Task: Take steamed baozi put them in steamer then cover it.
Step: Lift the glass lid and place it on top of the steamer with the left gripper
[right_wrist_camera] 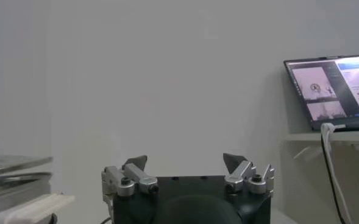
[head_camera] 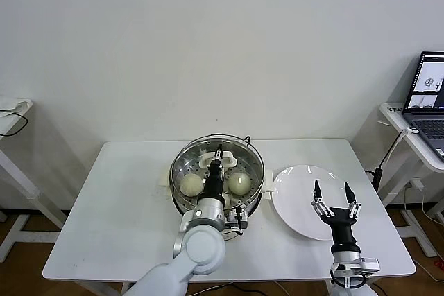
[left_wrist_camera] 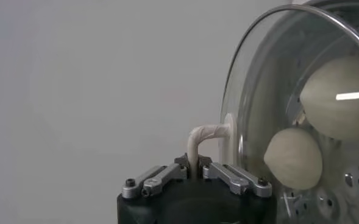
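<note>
The steamer [head_camera: 254, 202] stands mid-table, a shiny steel pot. The clear glass cover [head_camera: 246, 161] sits over it; I cannot tell whether it rests on the rim. My left gripper [head_camera: 219, 160] is shut on the cover's cream-white bar handle [head_camera: 207, 163]. In the left wrist view the jaws [left_wrist_camera: 193, 165] pinch the handle [left_wrist_camera: 205, 135], with the glass [left_wrist_camera: 270, 73] beyond. Two baozi [head_camera: 191, 184] [head_camera: 240, 183] show through the glass, as they do in the left wrist view [left_wrist_camera: 341, 100] [left_wrist_camera: 294, 158]; the others are mostly hidden. My right gripper [head_camera: 333, 190] [right_wrist_camera: 185, 163] is open and empty above the plate.
An empty white plate [head_camera: 295, 206] lies right of the steamer. A laptop [head_camera: 433, 91] [right_wrist_camera: 331, 91] sits on a side table at far right, with a cable hanging down. Another side table's edge [head_camera: 10, 112] is at far left. The steamer's rim shows in the right wrist view [right_wrist_camera: 11, 164].
</note>
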